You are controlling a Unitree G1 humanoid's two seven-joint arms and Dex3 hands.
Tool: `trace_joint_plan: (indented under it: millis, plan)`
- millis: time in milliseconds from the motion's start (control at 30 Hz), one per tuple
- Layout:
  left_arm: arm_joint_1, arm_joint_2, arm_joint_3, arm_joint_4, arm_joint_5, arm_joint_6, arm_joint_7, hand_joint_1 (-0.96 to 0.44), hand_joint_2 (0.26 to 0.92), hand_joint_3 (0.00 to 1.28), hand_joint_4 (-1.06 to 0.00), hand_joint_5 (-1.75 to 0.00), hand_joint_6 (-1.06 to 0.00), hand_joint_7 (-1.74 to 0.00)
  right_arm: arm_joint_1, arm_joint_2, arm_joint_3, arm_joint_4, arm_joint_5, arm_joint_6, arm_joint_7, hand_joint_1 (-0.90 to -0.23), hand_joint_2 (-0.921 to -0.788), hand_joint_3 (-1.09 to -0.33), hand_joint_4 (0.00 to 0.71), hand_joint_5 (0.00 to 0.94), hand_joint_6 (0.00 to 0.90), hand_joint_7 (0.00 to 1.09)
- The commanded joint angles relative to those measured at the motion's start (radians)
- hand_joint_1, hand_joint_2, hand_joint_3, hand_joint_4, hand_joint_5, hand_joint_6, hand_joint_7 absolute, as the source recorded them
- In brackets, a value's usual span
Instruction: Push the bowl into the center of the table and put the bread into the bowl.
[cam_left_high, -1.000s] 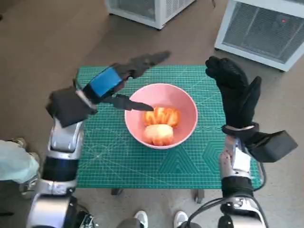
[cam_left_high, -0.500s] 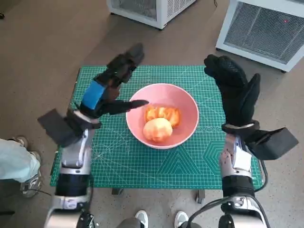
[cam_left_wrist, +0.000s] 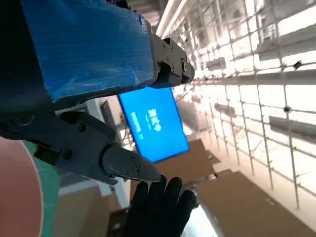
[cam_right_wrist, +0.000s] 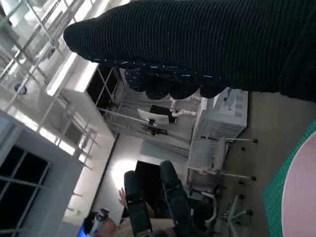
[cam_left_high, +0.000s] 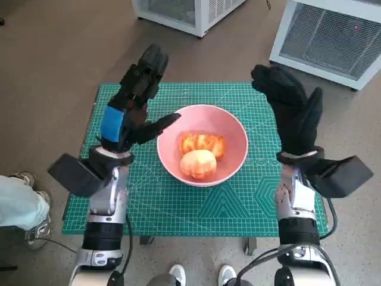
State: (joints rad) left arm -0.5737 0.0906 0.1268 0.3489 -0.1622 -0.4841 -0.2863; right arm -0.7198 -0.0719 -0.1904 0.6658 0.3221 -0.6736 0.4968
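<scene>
The pink bowl (cam_left_high: 202, 145) stands in the middle of the desk (cam_left_high: 149, 202), and the bread (cam_left_high: 199, 156) lies inside it. The left hand (cam_left_high: 134, 104) is raised beside the bowl with fingers apart, holding nothing. The right hand (cam_left_high: 292, 113) is lifted on the other side, also spread and empty.

Head view looks steeply down on the table (cam_left_high: 149, 208); both wrist views tilt up toward the room.

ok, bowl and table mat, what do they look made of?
Bowl: probably plastic or melamine; smooth, uniform pink with a soft sheen and a thin rim. Ceramic can't be ruled out. Mat: looks like a rubbery vinyl cutting mat; matte green, printed with a fine white grid and angle lines, lying flat.
</scene>
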Motion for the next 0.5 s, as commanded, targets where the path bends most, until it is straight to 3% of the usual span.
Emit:
trace_joint_plan:
  millis: [33, 500]
  plan:
    - [0.000, -0.007, -0.008, 0.028, 0.012, -0.044, 0.012, -0.55, 0.921, 0.23, -0.20, -0.01, -0.23, -0.04, 0.004, -0.008, 0.011, -0.023, -0.020, 0.025, -0.018, -0.676, -0.921, -0.731, 0.287, 0.005, 0.153, 0.46]
    - [-0.009, 0.007, -0.008, 0.048, -0.015, -0.057, -0.023, -0.54, 0.921, 0.23, -0.19, 0.00, -0.21, -0.04, 0.009, -0.028, 0.021, -0.062, -0.046, 0.036, -0.040, -0.665, -0.921, -0.740, 0.286, 0.003, 0.144, 0.45]
